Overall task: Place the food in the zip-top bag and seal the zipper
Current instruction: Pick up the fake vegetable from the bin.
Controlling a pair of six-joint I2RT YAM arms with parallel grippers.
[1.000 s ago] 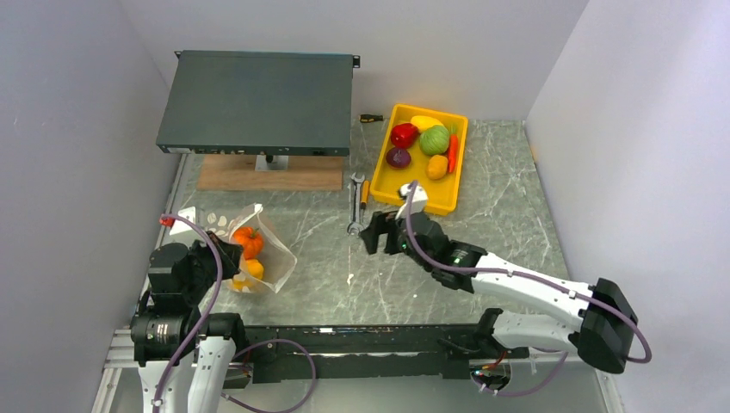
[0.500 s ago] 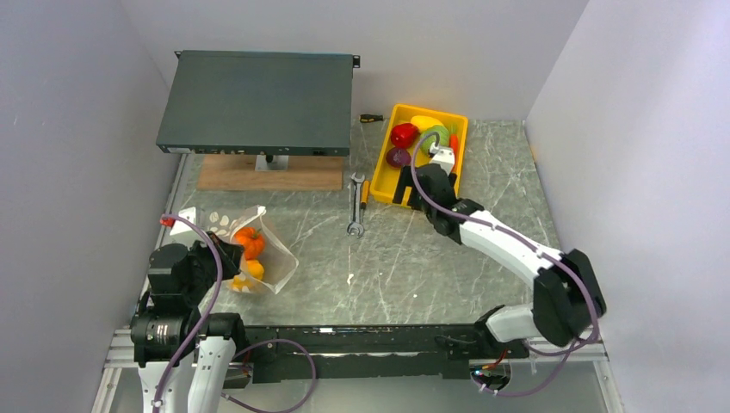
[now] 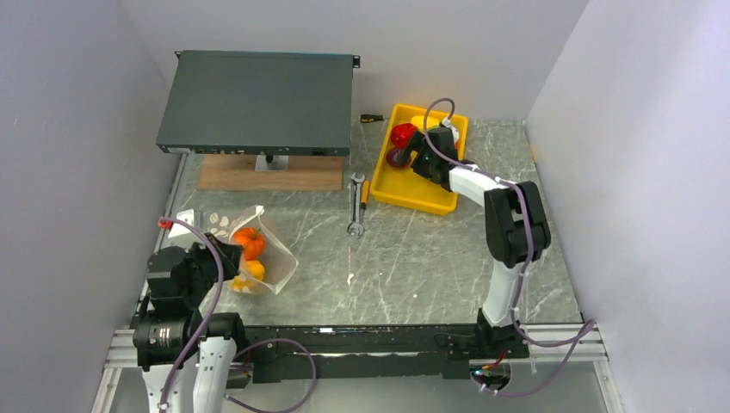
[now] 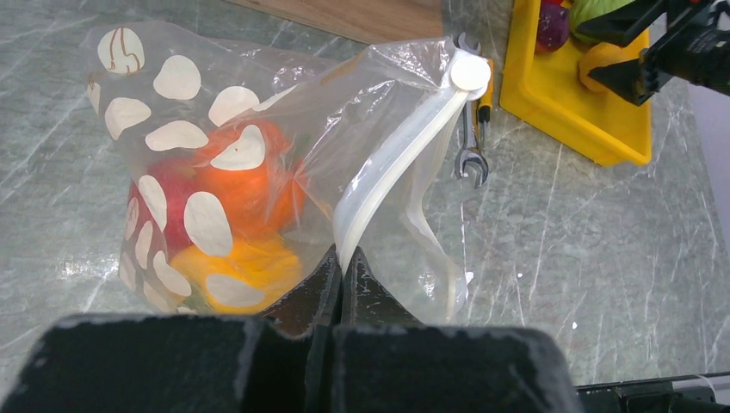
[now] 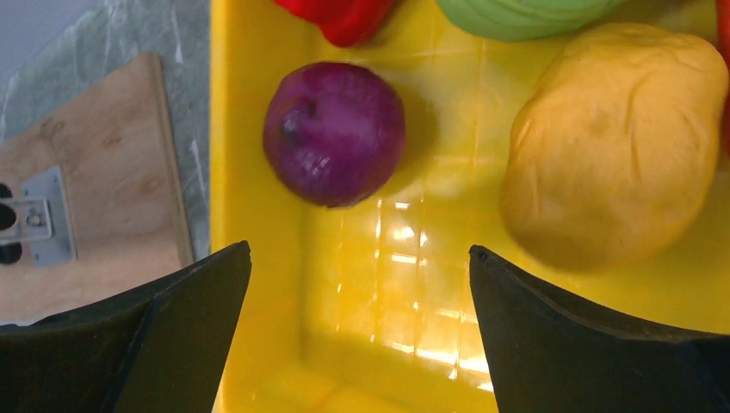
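Bags: one zip-top bag [image 3: 262, 249], clear with white dots, lying at the near-left of the marble table [image 3: 413, 258], its mouth gaping.
Zipper: one whitish zipper [image 4: 400, 159], unsealed, arcing up from the left pincer to a round white end.
Food in the bag: three pieces show through the plastic, an orange fruit [image 4: 258, 185], a red fruit [image 4: 146, 211] and a yellow fruit [image 4: 250, 262], packed touching one another.
Food in the tray: five pieces are seen from the right wrist. They are a purple onion [image 5: 336, 133], a yellow potato [image 5: 615, 142], a red piece [image 5: 340, 13], a green cabbage [image 5: 525, 10] and a sliver of carrot [image 5: 726, 52] at the frame's edge.
Trays: one yellow tray [image 3: 413, 194], at the far right of the table, well apart from the bag.
Tools: one wrench [image 3: 355, 206] with an orange-handled tool [image 3: 364, 191] just beside it, and one small screwdriver [image 3: 371, 118] by the tray's far corner.
Other gear: one grey rack unit [image 3: 258, 99] on one wooden board [image 3: 271, 176] at the far left.
Left arm: folded tight over its base at the near-left corner, wrist aimed at the bag. The left gripper [image 4: 343, 280] has its fingers pressed together on the lower end of the zipper, holding the mouth edge up.
Right arm: bent sharply at the elbow, its forearm reaching to the tray. The right gripper [image 5: 359, 252] hangs over the bare tray floor, jaws spread wide with nothing between them, and the onion and potato lie just beyond its fingertips.
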